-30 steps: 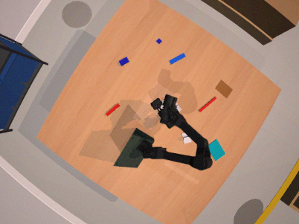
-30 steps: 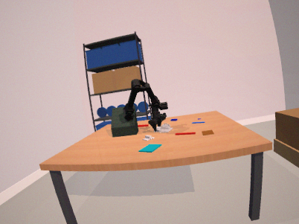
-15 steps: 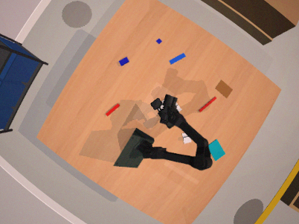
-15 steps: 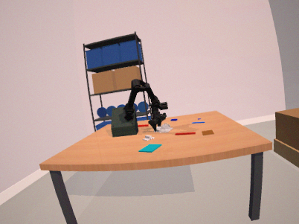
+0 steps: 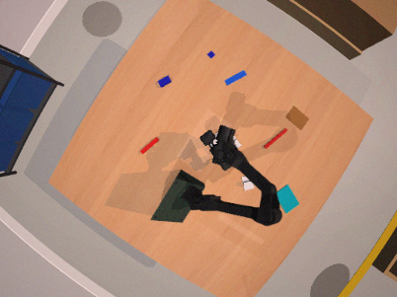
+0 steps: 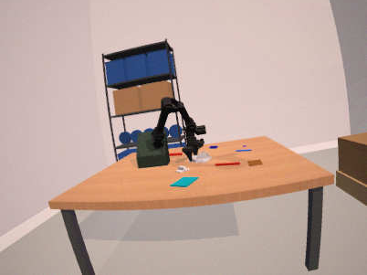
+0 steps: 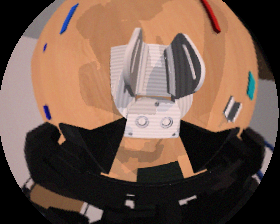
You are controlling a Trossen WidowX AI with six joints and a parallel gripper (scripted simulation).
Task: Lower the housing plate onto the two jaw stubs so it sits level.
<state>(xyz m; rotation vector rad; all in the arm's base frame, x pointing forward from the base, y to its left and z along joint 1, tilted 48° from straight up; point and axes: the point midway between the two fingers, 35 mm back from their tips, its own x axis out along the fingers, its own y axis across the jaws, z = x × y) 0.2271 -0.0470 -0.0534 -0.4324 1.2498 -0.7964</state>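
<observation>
The housing plate (image 7: 152,131), white with two round holes, is between the fingertips of my gripper (image 7: 151,120) (image 6: 191,158), which is shut on it. In the wrist view the plate covers the near ends of the two jaws. The left jaw (image 7: 134,62) is light grey and the right jaw (image 7: 186,67) shows a dark face; both stand upright, apart, on the ribbed white base (image 7: 117,59). The white assembly (image 6: 202,157) (image 5: 237,142) is mostly hidden under the hand in the top view. Whether the plate touches the jaw stubs or sits level cannot be told.
A small white part (image 5: 247,184) (image 6: 182,169) (image 7: 232,109) and a teal sheet (image 5: 287,198) (image 6: 184,182) lie near the arm. A red bar (image 5: 276,138) and brown square (image 5: 297,117) lie beyond the assembly. The dark green box (image 5: 170,203) (image 6: 152,152) stands under the arm's base.
</observation>
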